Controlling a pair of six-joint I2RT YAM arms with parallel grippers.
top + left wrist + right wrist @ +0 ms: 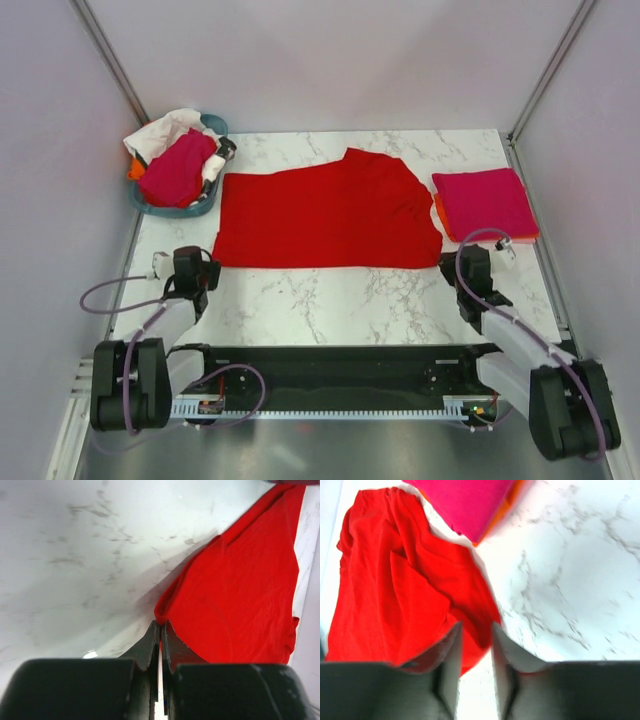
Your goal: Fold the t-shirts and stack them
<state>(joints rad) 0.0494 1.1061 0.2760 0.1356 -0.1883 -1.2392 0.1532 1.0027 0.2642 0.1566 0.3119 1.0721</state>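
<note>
The red shirt (320,215) lies spread out in the middle of the surface (350,300), mostly flat, though bunched and wrinkled at its right end. It runs left to right, so each arm gets one near corner to work with.

The left gripper (160,626) is down at the near-left corner with its jaws squeezed together. The hem comes up off the marble right at the tips and throws a shadow underneath, so it looks like the corner is pinched. The right gripper (476,630) sits at the near-right corner with its jaws partway apart. Red cloth shows in the gap, but nothing is clamping it, so that side isn't really gripped. Lifting now would probably raise just the left corner and drag the shirt crooked. The right side likely needs a proper bite first.

Far right, a folded pink shirt (485,203) rests on an orange shirt (438,212), which peeks out along the left edge. That's the stack, just beside the red shirt's right end, and it makes sense there, since the finished fold only needs a short trip over.

Far left, the tub (200,208) holds the waiting pile, with an unfolded pink shirt (178,170) on top of a white shirt (165,130). So the job looks roughly halfway, with the red fold not yet made.
</note>
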